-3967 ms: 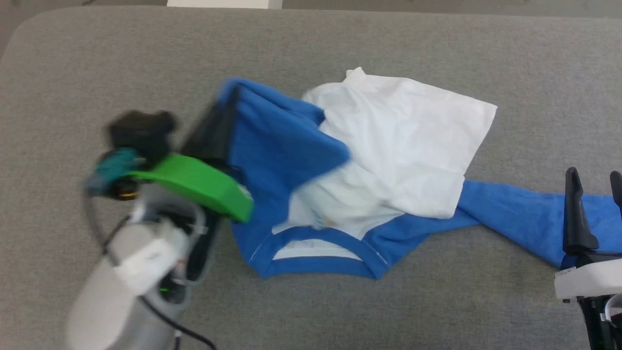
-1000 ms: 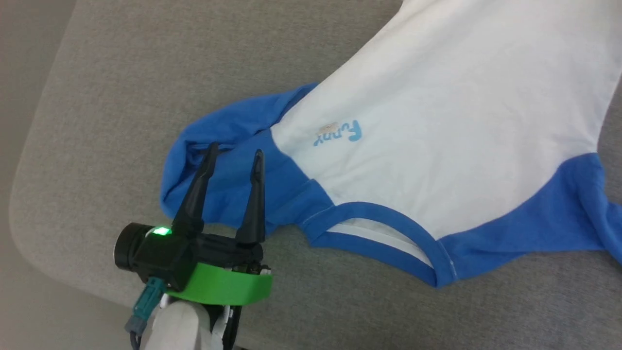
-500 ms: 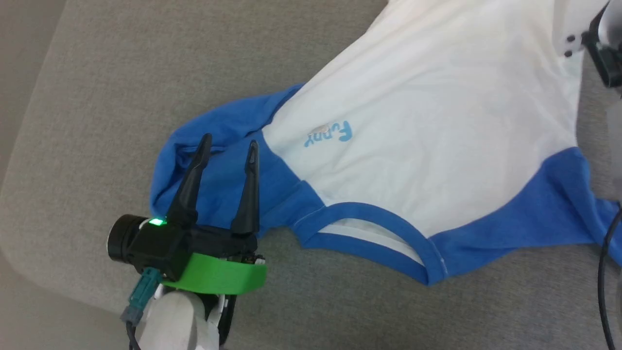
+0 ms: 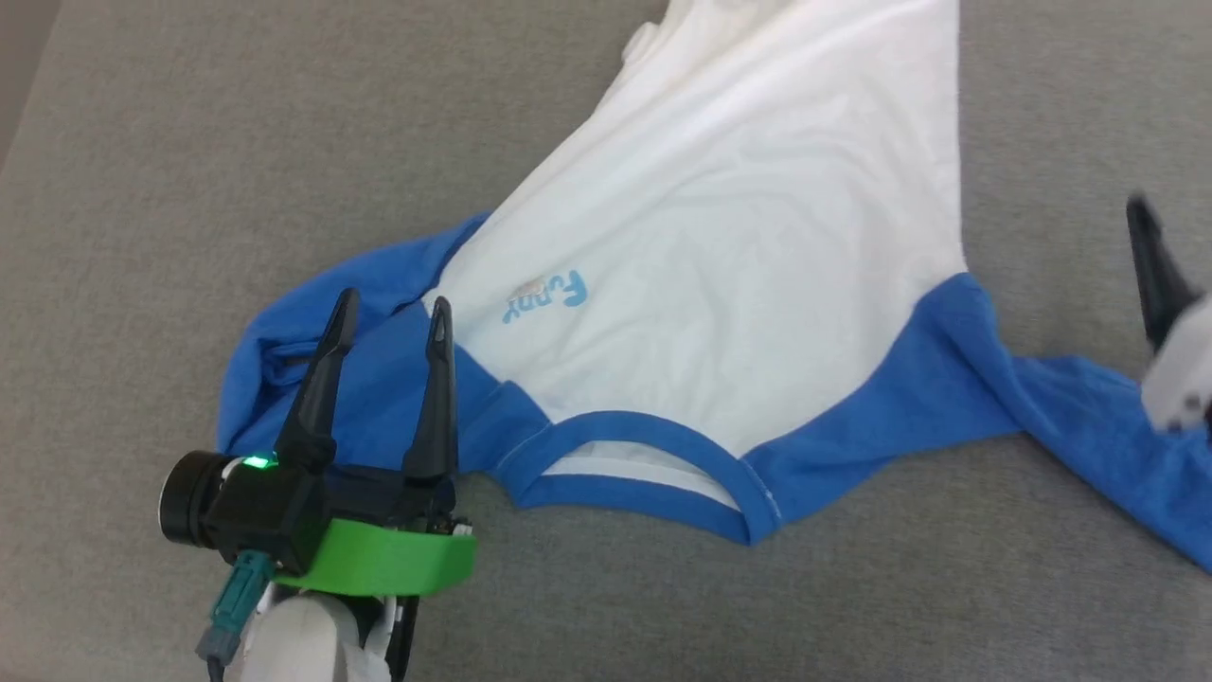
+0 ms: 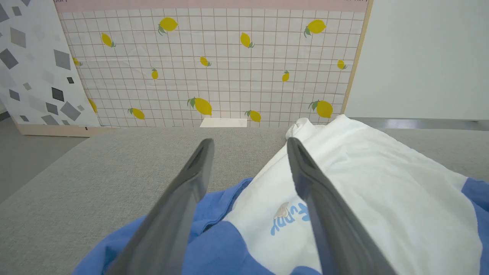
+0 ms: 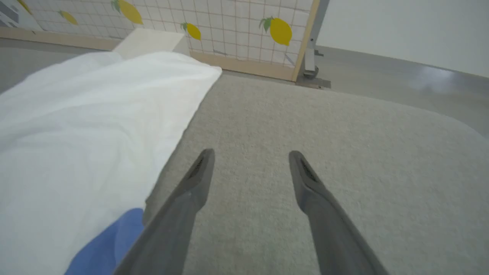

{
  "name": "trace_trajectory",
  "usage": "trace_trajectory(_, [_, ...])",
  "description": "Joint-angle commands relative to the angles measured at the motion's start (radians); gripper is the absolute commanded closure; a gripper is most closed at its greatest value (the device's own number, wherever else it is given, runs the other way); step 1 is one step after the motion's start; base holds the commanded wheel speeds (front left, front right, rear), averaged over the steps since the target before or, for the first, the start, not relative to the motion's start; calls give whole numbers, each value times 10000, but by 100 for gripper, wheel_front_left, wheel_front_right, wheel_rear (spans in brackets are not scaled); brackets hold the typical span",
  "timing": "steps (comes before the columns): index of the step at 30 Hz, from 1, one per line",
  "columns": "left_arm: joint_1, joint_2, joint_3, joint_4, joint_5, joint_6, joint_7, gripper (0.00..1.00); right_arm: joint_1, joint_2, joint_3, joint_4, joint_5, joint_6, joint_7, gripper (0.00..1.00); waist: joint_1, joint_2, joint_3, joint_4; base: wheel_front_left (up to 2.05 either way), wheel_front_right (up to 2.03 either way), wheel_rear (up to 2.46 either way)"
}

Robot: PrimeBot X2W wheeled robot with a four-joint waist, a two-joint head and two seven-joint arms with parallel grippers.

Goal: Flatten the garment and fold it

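Garment lies print-side up on the grey worktop; both end effectors are empty.
Head view: the white body runs toward the far edge and the blue collar toward the near edge. One blue sleeve is bunched on the left, the other stretched rightward. The left end effector, fingers spread, is over the bunched sleeve; contact cannot be determined. The right end effector is blurred, with one finger seen. Left wrist view: the spread fingers frame the blue print; a lemon-patterned panel stands beyond the worktop. Right wrist view: the fingers are spread over bare worktop, with the garment's edge just beside them.
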Motion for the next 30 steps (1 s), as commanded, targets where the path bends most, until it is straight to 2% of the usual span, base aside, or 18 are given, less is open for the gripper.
trace_trajectory(1, [54,-16,20,-43,64,-71,-38,0,618,281,-204,-494,105,-15,312,0,0,-1,-274,-330,0,0,0])
trace_trajectory(5, [79,-21,44,-89,86,-133,-38,0,2270,893,-813,-1829,86,-15,1182,0,0,-1,-267,-367,0,0,0])
trace_trajectory(9, [119,-25,37,-86,99,-199,-38,0,3355,1470,-1242,-2357,29,-15,1715,0,0,-1,-191,-331,0,0,0])
trace_trajectory(14, [108,-30,9,-38,119,-260,-38,0,4029,1741,-1473,-1973,-472,-15,2345,0,0,-1,-107,-168,0,0,0])
trace_trajectory(19, [111,-35,53,-25,140,-288,-38,0,3887,1885,-1516,-1421,-691,-15,2532,0,0,-1,-75,-36,0,0,0])
trace_trajectory(20, [113,-35,56,-19,144,-291,-38,0,3823,1902,-1547,-1323,-733,-15,2504,7,0,-1,-77,-21,0,0,0])
trace_trajectory(21, [115,-36,62,-12,151,-291,-38,0,3725,1925,-1610,-1209,-769,-15,2455,64,0,-1,-84,-12,0,0,0])
trace_trajectory(22, [117,-37,69,-7,154,-288,-38,0,3645,1940,-1663,-1139,-815,-15,2387,100,0,-1,-92,-12,0,0,0])
trace_trajectory(27, [194,-41,181,-10,176,-215,-38,0,3203,1988,-1861,-1175,-902,-15,1911,100,0,-1,-223,-173,0,0,0])
trace_trajectory(30, [224,-43,213,-54,189,-188,-38,0,2874,1775,-2158,-1488,-1008,-15,1753,100,0,-1,-291,-342,0,0,0])
